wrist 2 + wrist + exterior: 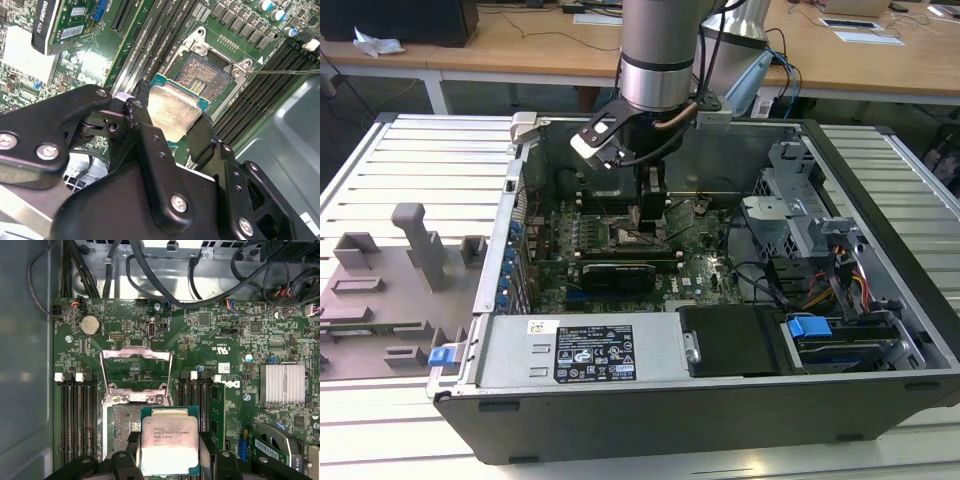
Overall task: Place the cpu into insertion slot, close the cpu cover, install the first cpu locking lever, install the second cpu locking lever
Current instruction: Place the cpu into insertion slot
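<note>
1. Exterior view: an open computer case [670, 420] lies on its side on a slatted metal table [420, 150]. A robot arm [658, 50] reaches down into the case. Its black jaws hang low over the green motherboard [705, 265], right at the insertion slot [625, 238].

2. Second wrist view: the jaws are closed on the cpu [172, 112] and pinch it by two opposite edges, with its dull silver top facing up. The chip sits level and overlaps the near edge of the insertion slot [206, 75]. I cannot tell whether it touches the slot.

3. First wrist view: the cpu [169, 440] is gripped between the jaw tips over one side of the insertion slot [124, 427], so part of the contact field beside it is bare. The cpu cover [136, 354] stands swung open on its hinge, clear of the slot. Long black memory slots [80, 415] run along both sides.

4. Handling, as I judge it: the chip looks light, stiff and smooth, so it could slip. The edges are the safe place to hold it, as it is held here. Its underside and the slot's fine contacts seem easy to damage if it lands tilted or off-centre.
</note>
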Available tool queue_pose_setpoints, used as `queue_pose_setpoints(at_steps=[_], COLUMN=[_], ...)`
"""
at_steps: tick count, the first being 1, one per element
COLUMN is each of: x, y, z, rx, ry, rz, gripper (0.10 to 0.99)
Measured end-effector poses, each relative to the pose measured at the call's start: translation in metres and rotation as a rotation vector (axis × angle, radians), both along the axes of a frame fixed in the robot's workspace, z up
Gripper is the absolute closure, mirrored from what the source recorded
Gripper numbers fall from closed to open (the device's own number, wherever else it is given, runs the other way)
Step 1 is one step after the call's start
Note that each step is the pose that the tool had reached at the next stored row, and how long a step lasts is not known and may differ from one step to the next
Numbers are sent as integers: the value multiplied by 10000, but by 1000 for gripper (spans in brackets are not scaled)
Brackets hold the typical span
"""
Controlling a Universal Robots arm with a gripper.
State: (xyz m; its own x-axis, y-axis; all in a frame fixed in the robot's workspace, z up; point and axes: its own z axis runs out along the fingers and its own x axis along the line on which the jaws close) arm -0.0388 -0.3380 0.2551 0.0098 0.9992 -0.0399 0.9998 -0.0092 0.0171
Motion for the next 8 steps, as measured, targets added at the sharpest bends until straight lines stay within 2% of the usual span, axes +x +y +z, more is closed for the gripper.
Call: queue_pose_setpoints(at_steps=[8], x=[0], y=[0], z=[0], rx=[-8], ry=[1], rz=[-326], gripper=[545])
